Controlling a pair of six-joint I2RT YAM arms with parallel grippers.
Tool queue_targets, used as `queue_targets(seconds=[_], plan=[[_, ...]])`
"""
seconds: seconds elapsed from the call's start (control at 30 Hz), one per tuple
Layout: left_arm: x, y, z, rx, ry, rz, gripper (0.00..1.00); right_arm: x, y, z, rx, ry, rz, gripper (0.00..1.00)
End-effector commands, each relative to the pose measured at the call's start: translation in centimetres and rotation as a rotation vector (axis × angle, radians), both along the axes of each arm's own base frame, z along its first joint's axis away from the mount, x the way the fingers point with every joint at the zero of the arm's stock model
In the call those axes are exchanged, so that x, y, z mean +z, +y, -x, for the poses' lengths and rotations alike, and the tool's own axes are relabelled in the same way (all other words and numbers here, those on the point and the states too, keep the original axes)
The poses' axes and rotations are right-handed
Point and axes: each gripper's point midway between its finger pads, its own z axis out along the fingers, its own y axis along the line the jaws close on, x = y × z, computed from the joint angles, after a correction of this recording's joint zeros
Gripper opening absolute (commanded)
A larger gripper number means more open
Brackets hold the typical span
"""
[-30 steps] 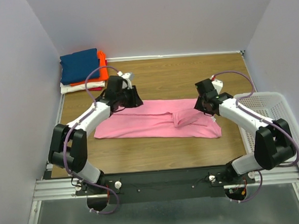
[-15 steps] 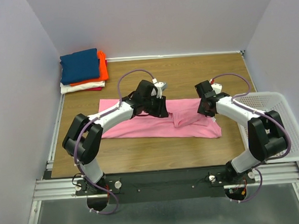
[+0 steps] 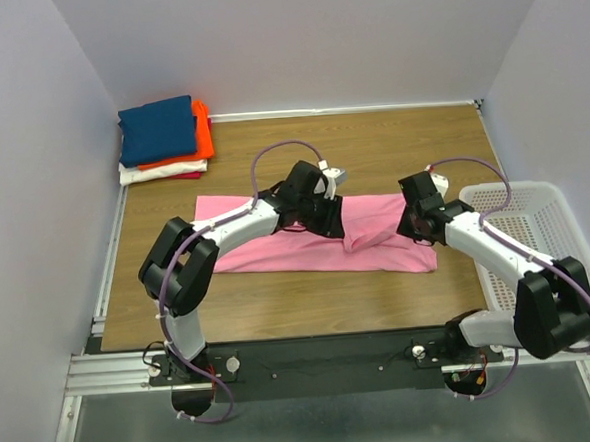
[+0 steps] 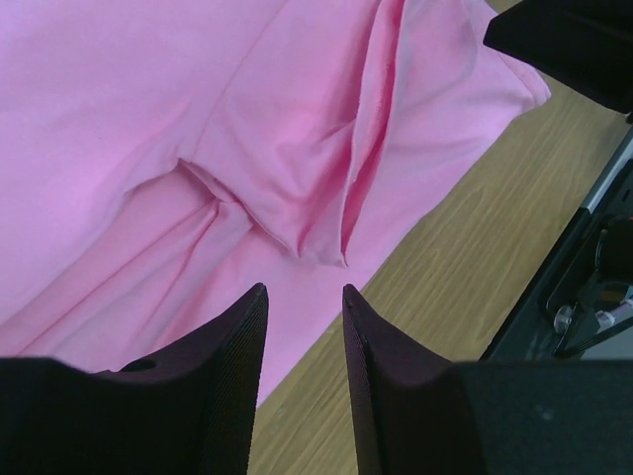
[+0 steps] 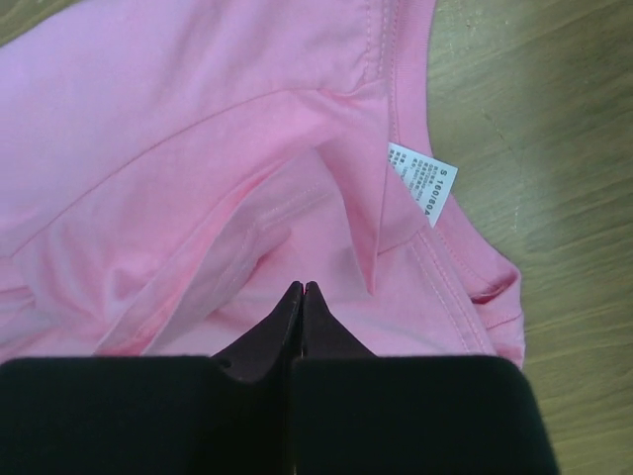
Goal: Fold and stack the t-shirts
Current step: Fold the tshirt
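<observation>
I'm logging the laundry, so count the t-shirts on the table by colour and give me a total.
pink t-shirt: 1
navy blue t-shirt: 1
orange t-shirt: 1
white t-shirt: 1
red t-shirt: 1
Total: 5

White size tag (image 5: 419,182) inside pink t-shirt (image 5: 198,148), reads "S 160/80A", rest illegible

A white mesh basket (image 3: 566,226) sits at the right edge of the wooden table (image 3: 371,146).
</observation>
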Motion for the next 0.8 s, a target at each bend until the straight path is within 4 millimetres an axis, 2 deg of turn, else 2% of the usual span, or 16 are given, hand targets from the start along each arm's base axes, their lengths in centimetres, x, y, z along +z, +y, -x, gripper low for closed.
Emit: queue_targets(seconds=[0.0, 0.1, 0.2, 0.33, 0.57, 0.77], plan=[[0.0, -1.2, 0.7, -0.049, -0.008, -0.008, 0.45, 0.6, 0.2, 0.8, -0.01, -0.024, -0.052, 0.1], [-0.4, -2.2, 1.1, -0.07, -0.023, -0.028, 0.47, 1.1, 0.0, 0.7, -0.017, -0.034, -0.042, 0.22], [-0.7, -3.2, 1.3, -0.082, -0.031, -0.045, 0.48, 1.9, -0.1, 0.3, -0.022, -0.051, -0.032, 0.27], [-0.8, -4.1, 0.8, -0.066, -0.056, -0.079, 0.48, 3.1, -0.9, -0.3, -0.038, -0.077, 0.01, 0.28], [-1.6, -3.4, -0.9, 0.026, -0.124, -0.202, 0.47, 5.4, -1.4, -0.9, -0.048, -0.123, 0.033, 0.29], [-2.4, -3.7, -0.2, 0.003, -0.117, -0.217, 0.45, 6.2, -1.8, -0.9, -0.054, -0.135, 0.048, 0.29]])
